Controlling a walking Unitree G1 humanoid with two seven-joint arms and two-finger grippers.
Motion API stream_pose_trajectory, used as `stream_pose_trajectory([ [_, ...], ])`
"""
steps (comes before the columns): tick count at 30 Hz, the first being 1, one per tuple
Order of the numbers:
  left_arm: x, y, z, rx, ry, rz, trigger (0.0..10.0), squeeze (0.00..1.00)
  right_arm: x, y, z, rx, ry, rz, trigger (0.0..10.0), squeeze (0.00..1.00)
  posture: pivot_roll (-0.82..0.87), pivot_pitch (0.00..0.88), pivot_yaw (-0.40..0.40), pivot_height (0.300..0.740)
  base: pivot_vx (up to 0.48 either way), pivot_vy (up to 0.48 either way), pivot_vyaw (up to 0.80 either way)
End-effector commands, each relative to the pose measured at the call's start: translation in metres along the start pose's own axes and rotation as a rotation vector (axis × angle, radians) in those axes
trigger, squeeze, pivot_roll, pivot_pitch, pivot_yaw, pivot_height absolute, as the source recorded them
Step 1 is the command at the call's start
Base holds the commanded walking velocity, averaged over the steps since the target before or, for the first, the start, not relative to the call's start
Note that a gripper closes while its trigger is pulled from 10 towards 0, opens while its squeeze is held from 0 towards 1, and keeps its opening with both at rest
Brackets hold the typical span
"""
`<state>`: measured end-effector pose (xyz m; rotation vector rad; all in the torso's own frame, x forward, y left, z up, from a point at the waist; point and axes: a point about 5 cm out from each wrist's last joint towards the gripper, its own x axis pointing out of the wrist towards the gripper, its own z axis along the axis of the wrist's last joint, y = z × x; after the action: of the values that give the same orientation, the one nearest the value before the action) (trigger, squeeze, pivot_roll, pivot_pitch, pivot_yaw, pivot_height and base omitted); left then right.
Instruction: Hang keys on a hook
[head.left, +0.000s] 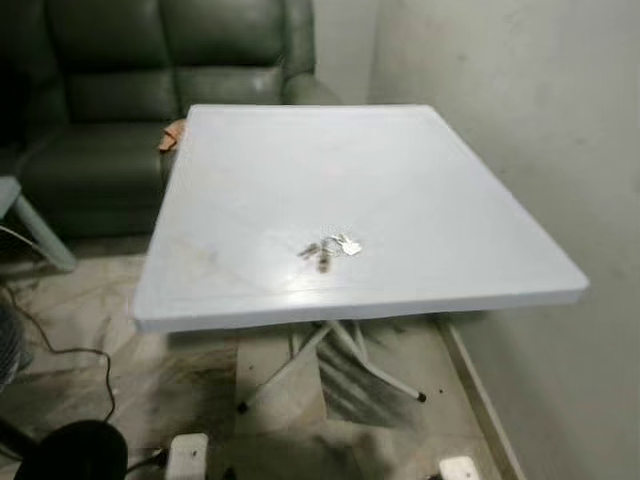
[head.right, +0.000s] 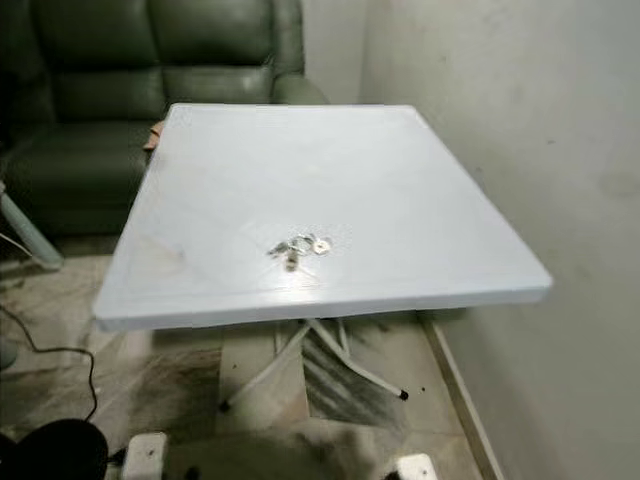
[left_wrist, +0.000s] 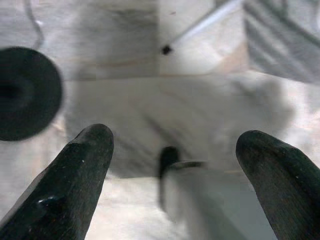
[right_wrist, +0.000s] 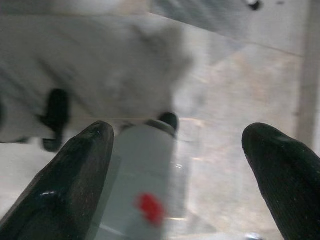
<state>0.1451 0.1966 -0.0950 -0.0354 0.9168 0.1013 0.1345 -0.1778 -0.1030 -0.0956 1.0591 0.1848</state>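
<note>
A small bunch of keys (head.left: 331, 247) on a ring lies on the white square table (head.left: 420, 170), near its front edge and a little left of the middle; the same keys (head.right: 298, 247) show in the right eye view. My left gripper (left_wrist: 175, 165) hangs low over the tiled floor, its two black fingers (left_wrist: 75, 175) wide apart and holding nothing. My right gripper (right_wrist: 180, 170) also points down at the floor, open and empty, with a white foot of the robot below it.
A dark green sofa (head.left: 150, 90) stands behind the table on the left. A plain wall (head.left: 540, 120) runs close along the table's right side. Folding legs (head.left: 330, 365) show under the table. A black cable (head.left: 60, 345) and a round black base (head.left: 75, 450) lie on the floor at left.
</note>
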Motion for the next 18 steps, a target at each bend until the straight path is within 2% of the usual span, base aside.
stream_pose_trajectory([
  [1,0.001,-0.013,0.002,-0.007,-0.01,-0.026,10.0,0.0,-0.004,-0.012,-0.007,0.0,0.028,-0.028,10.0,0.0,-0.04,0.0,-0.02,0.74,0.0,0.0,0.0],
  [6,0.001,-0.012,0.003,-0.014,-0.03,-0.028,10.0,0.0,-0.004,-0.013,-0.005,-0.013,0.015,-0.026,10.0,0.0,-0.04,0.0,-0.018,0.74,0.0,0.0,0.0],
  [11,0.0,-0.012,0.004,0.015,-0.048,-0.051,10.0,0.0,-0.003,-0.014,-0.001,-0.005,-0.009,-0.028,10.0,0.0,-0.04,0.0,-0.02,0.74,0.0,0.0,0.0],
  [14,0.0,-0.016,0.01,0.101,-0.108,-0.095,10.0,0.0,-0.002,-0.015,0.008,0.004,-0.055,-0.022,10.0,0.0,-0.04,0.0,-0.021,0.74,0.0,0.0,0.0],
  [17,0.0,-0.016,0.01,0.101,-0.109,-0.095,10.0,0.0,-0.002,-0.015,0.008,0.003,-0.055,-0.022,10.0,0.0,-0.04,0.0,-0.021,0.74,0.0,0.0,0.0],
  [18,-0.001,-0.02,0.018,0.137,-0.174,-0.13,10.0,0.0,-0.002,-0.015,0.018,-0.012,-0.109,-0.003,10.0,0.0,-0.03,0.0,-0.021,0.74,0.0,0.0,0.0],
])
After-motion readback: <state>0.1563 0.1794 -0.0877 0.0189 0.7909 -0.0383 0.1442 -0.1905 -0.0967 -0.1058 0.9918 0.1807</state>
